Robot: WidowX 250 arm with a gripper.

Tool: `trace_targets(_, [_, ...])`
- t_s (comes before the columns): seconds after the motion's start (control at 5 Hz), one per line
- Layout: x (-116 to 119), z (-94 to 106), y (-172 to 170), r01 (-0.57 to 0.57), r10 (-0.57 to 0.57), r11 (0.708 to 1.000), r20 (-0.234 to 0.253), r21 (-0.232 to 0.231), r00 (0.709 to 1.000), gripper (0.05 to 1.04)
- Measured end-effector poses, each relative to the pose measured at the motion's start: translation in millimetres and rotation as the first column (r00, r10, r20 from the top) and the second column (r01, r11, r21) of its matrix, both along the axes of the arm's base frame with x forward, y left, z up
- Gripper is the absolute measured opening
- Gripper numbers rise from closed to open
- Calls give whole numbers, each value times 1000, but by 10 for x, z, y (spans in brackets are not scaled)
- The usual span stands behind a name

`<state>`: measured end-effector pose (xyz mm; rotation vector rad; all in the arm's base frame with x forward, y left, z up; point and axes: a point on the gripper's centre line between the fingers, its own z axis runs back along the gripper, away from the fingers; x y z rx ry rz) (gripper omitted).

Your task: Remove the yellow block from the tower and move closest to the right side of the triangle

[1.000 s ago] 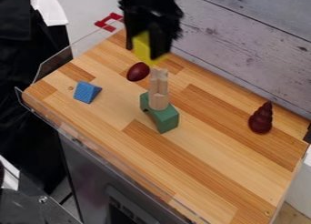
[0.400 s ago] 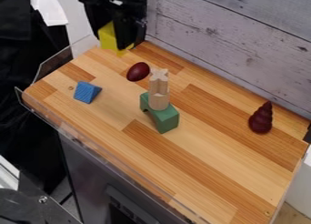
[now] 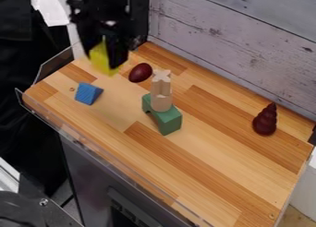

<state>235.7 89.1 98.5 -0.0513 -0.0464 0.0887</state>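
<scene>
The black gripper (image 3: pixel 106 57) hangs at the upper left of the camera view, shut on the yellow block (image 3: pixel 102 60), which is held above the board's back left part. Below and a little left of it, the blue triangle (image 3: pixel 89 93) lies on the board. The tower stands near the middle: a green arch block (image 3: pixel 163 116) at the bottom, with a pale wooden cylinder (image 3: pixel 161 102) and a notched wooden piece (image 3: pixel 161 83) stacked upright on it.
A dark red egg-shaped object (image 3: pixel 141 72) lies between the gripper and the tower. A dark red stacked cone (image 3: pixel 265 120) stands at the right. Clear low guards line the wooden board (image 3: pixel 203 161), and a plank wall (image 3: pixel 240 41) rises behind.
The gripper has carried the yellow block left from above the egg-shaped object, and lately lower and nearer the blue triangle. The tower and the other objects have stayed put.
</scene>
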Motion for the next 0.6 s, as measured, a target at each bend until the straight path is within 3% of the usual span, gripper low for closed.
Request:
trace_targets(0.4, [-122,-183,229,-98,98,993,-7,-63,995,578])
trace_targets(0.6, [-112,-239,238,-98,98,993,-7,-61,995,578])
